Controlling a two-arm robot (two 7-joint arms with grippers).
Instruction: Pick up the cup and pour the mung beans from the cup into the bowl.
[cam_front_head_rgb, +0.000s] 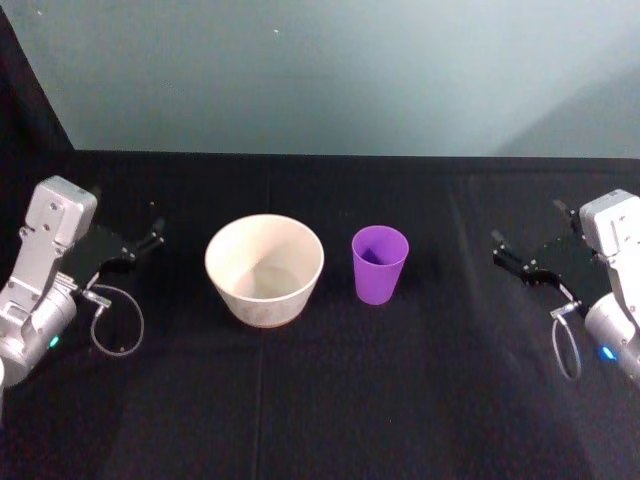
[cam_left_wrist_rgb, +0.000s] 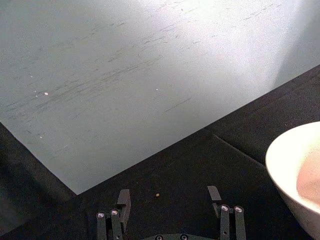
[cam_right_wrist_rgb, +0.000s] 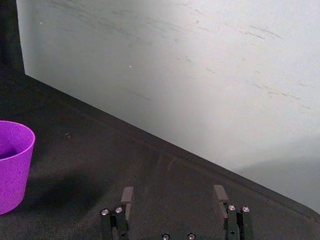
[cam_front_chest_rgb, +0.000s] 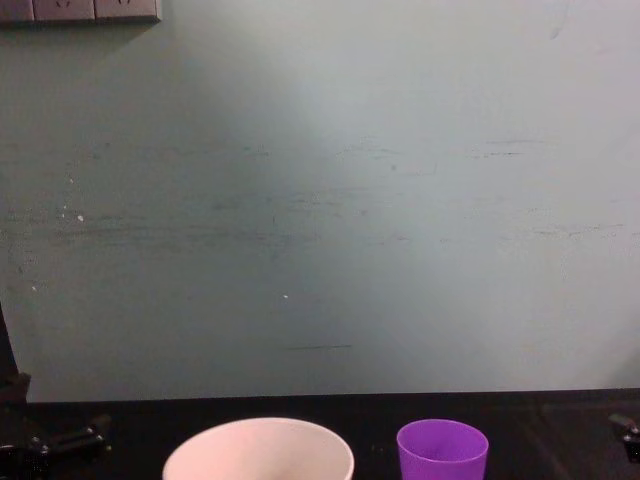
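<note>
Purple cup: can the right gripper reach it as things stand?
Probably yes. The right gripper, jaws open, faces the purple cup across bare tablecloth; the bowl stands on the cup's other side.

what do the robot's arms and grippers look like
The left arm and right arm are boxy silver-grey housings, each with a small blue-green light. The left gripper and right gripper are black, with slim flat fingers and silver screws. A thin looped cable hangs by each wrist.

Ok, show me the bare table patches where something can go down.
Bare cloth lies between the cup and the right gripper, between the bowl and the left gripper, and along the near strip before both. Tightest: the gap between bowl and cup.
</note>
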